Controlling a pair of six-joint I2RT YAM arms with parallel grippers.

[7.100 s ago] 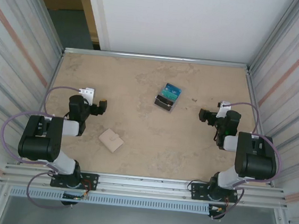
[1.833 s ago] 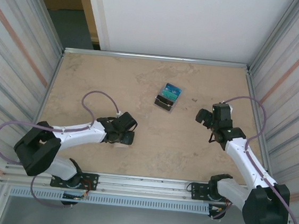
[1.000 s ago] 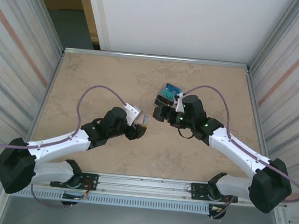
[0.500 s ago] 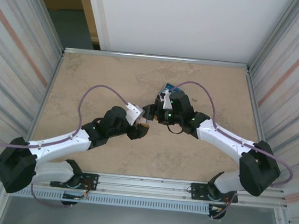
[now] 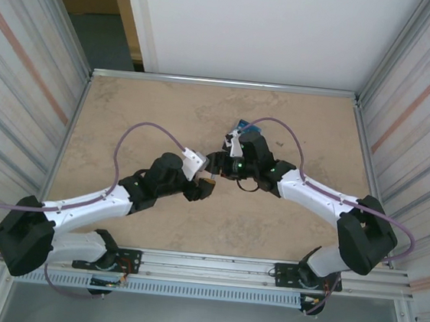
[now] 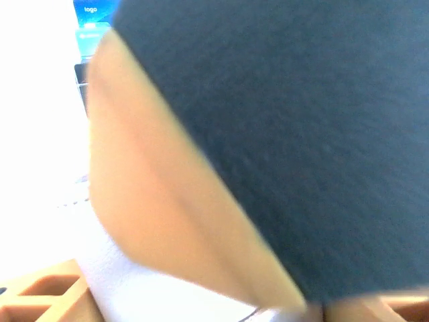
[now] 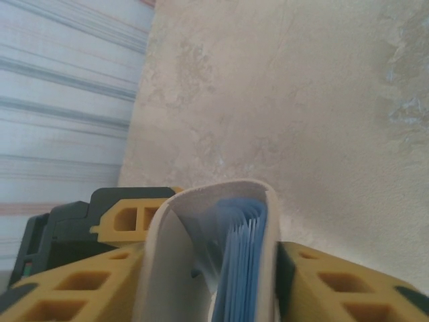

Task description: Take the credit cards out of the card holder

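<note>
The tan card holder (image 5: 210,180) hangs above the table's middle, between both grippers. My left gripper (image 5: 203,184) is around it from the near left. In the left wrist view the right gripper's orange and black finger is a close blur. My right gripper (image 5: 216,163) comes in from the right. In the right wrist view the card holder (image 7: 201,255) stands on edge with its pale blue pockets fanned, and the yellow fingers (image 7: 87,295) press on both covers. A teal, blue and dark pile of credit cards (image 5: 242,124) lies behind the right wrist; its blue top card (image 6: 94,13) shows.
Metal rails (image 5: 223,83) edge the beige table on the far side and both sides. Both arms cross the middle with purple cables (image 5: 137,130) looping above them. Bare tabletop (image 7: 301,100) stretches beyond the right gripper.
My right gripper has moved left to the lifted card holder and its jaws have narrowed onto it. The left arm has swung in to the middle.
</note>
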